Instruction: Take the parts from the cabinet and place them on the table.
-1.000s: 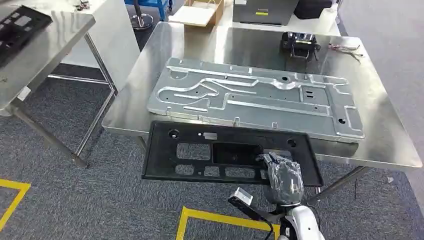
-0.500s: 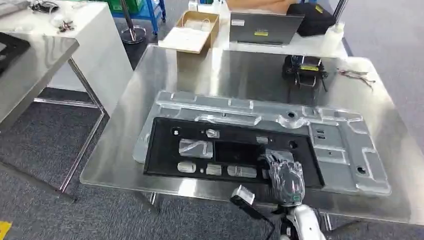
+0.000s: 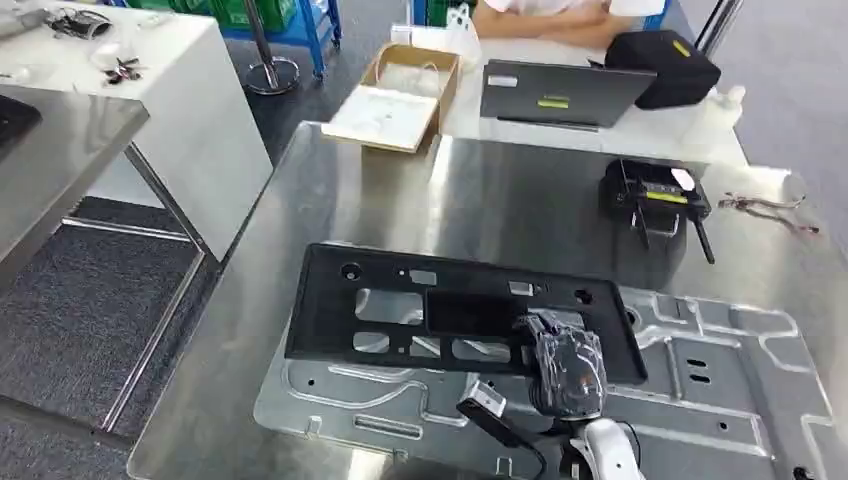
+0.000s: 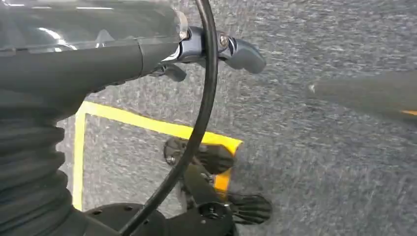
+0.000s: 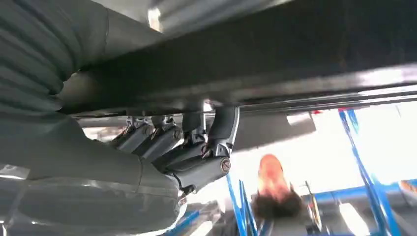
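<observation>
Gripping black panel (image 3: 455, 312), right hand (image 3: 568, 366), fingers (image 5: 196, 147) on top.

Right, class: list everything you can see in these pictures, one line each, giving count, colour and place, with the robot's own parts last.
Black panel: one, black with cut-outs, held over the silver plate.
Silver plate: one, stamped metal, lying flat on the near part of the steel table.
Steel table: one, shiny silver, centre.
Black device: one, black, far right of the steel table.
Cardboard box: one, brown, open, beyond the table's far edge.
Laptop: one, grey, on the white desk behind.
Black bag: one, beside the laptop.
Yellow floor tape: yellow lines on grey carpet.
Right hand: one, grips the panel's near edge.
Left hand: one, hangs above the carpet, holds nothing.
</observation>
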{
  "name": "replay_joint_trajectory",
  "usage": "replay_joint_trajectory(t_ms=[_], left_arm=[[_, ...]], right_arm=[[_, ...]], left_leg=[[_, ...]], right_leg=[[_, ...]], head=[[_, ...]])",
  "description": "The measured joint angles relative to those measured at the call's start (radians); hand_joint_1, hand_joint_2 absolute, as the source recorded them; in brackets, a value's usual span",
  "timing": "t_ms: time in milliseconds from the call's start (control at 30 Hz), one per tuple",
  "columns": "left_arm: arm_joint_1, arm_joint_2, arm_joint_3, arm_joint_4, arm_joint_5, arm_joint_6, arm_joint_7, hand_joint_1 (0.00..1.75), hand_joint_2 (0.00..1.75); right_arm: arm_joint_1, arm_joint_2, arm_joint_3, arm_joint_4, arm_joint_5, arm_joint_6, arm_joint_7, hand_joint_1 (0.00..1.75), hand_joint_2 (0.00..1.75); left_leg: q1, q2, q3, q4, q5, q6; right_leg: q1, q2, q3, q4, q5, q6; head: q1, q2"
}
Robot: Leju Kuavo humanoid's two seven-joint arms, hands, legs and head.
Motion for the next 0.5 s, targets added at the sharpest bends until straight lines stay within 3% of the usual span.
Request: replay_joint_trajectory(t_ms=[33,67,133,233,267,300,333,400,433,467,500], left_arm=[[-0.003,0.0,0.0,0.0,-0.001,0.0,-0.001,0.0,1.75],[-0.007,0.0,0.0,0.0,-0.003,0.0,-0.003,0.0,1.75],[-0.002,0.001,0.001,0.001,-0.003,-0.002,-0.003,0.0,1.75],[0.006,0.001,0.002,0.001,-0.004,0.0,-0.003,0.0,1.75],[0.009,0.0,0.004,0.001,0.0,-0.004,-0.008,0.0,1.75],[0.012,0.0,0.006,0.001,0.005,-0.011,-0.013,0.0,1.75],[0.016,0.0,0.009,0.002,0.011,-0.021,-0.018,0.0,1.75],[0.019,0.001,0.014,0.001,0.012,-0.033,-0.023,0.0,1.75],[0.019,0.002,0.017,0.001,0.012,-0.038,-0.023,0.0,1.75],[0.015,0.002,0.021,0.001,0.012,-0.04,-0.023,0.0,1.75],[0.013,0.003,0.024,0.001,0.012,-0.04,-0.022,0.0,1.75]], right_arm=[[-0.003,0.001,0.0,-0.004,0.003,0.0,0.0,1.75,1.75],[-0.007,0.0,-0.001,-0.008,0.004,0.0,-0.001,1.75,1.75],[-0.007,0.002,-0.001,-0.008,0.006,0.001,-0.001,1.75,1.75],[-0.004,0.002,-0.001,-0.008,0.008,0.004,0.0,1.75,1.75],[-0.003,0.002,-0.001,-0.007,0.009,0.005,0.0,1.75,1.75],[-0.003,0.002,-0.001,-0.007,0.009,0.006,0.0,1.75,1.75],[-0.002,0.002,-0.001,-0.007,0.009,0.006,0.0,1.75,1.75],[-0.002,0.002,-0.001,-0.007,0.008,0.006,0.0,1.75,1.75],[-0.002,0.002,-0.001,-0.007,0.007,0.006,0.0,1.75,1.75],[-0.002,0.002,-0.001,-0.005,0.006,0.007,0.0,1.75,1.75],[-0.002,0.002,-0.002,-0.005,0.005,0.008,0.0,1.75,1.75]], left_leg=[[0.0,0.001,0.013,0.009,0.007,-0.003],[0.0,0.001,0.007,0.024,0.021,-0.01],[0.003,0.018,-0.033,0.11,0.02,-0.017],[0.007,0.024,-0.15,0.268,-0.09,-0.032],[0.008,0.026,-0.177,0.284,-0.106,-0.034],[0.008,0.027,-0.186,0.264,-0.081,-0.033],[0.008,0.028,-0.177,0.209,-0.028,-0.031],[0.008,0.028,-0.13,0.047,0.097,-0.024],[0.005,0.027,-0.123,0.017,0.1,-0.016],[-0.004,0.028,-0.134,0.003,0.079,-0.012],[-0.005,0.026,-0.132,0.006,0.11,-0.002]], right_leg=[[0.004,0.0,0.007,-0.001,-0.012,-0.008],[0.003,0.002,0.018,-0.008,-0.017,-0.015],[-0.003,0.001,0.05,-0.034,-0.026,-0.027],[-0.003,-0.004,0.071,-0.04,-0.039,-0.034],[-0.003,-0.004,0.076,-0.04,-0.044,-0.034],[-0.003,-0.004,0.08,-0.04,-0.049,-0.033],[-0.003,-0.004,0.084,-0.039,-0.053,-0.031],[-0.002,-0.004,0.093,-0.039,-0.058,-0.026],[-0.003,-0.006,0.093,-0.041,-0.058,-0.023],[-0.002,-0.006,0.086,-0.039,-0.055,-0.017],[-0.001,-0.006,0.081,-0.037,-0.055,-0.011]], head=[[0.0,0.0],[0.0,0.0],[-0.001,0.0],[-0.002,0.0],[-0.002,0.0],[-0.002,0.0],[-0.002,0.0],[-0.002,0.0],[-0.001,0.0],[-0.002,0.0],[-0.002,0.0]])
